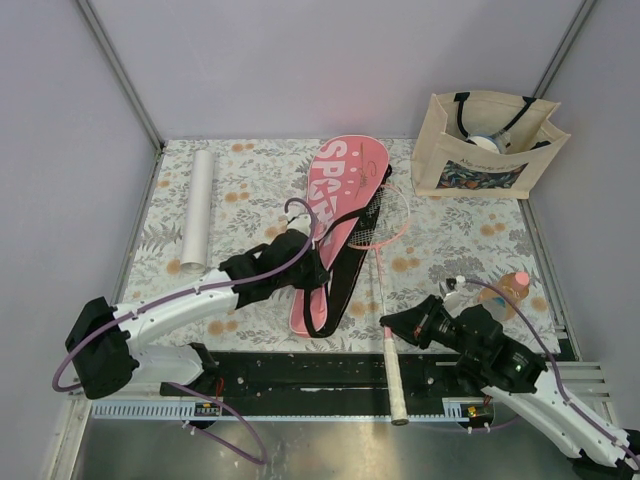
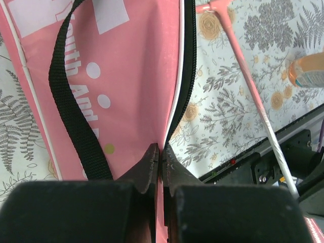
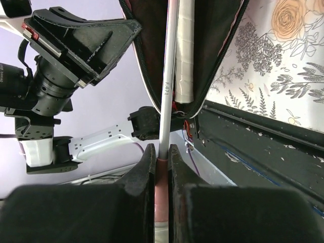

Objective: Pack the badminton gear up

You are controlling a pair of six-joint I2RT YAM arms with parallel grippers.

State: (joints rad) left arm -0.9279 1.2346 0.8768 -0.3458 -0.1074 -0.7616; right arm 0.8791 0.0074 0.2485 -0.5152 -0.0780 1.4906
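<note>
From above, the long pink SPORT cover [image 1: 335, 215] lies on the floral tabletop [image 1: 250, 180] between grey walls [image 1: 300, 60]. The left gripper [image 1: 320, 270] is at its near edge and the right gripper [image 1: 390, 325] is on a thin pink racket [image 1: 380, 282] alongside. Left wrist: jaws pinched shut on the cover's zip edge. Right wrist: jaws clamped on the racket's shaft, with a white handle [image 3: 185, 50] just ahead inside the cover's open mouth

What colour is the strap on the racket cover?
Black; the strap shows best in the left wrist view.

The long pink fabric cover [image 1: 335, 185] has white letters and a black strap [image 1: 343, 275]. The pale tablecloth [image 1: 250, 190] shows grey ferns and orange flowers.
</note>
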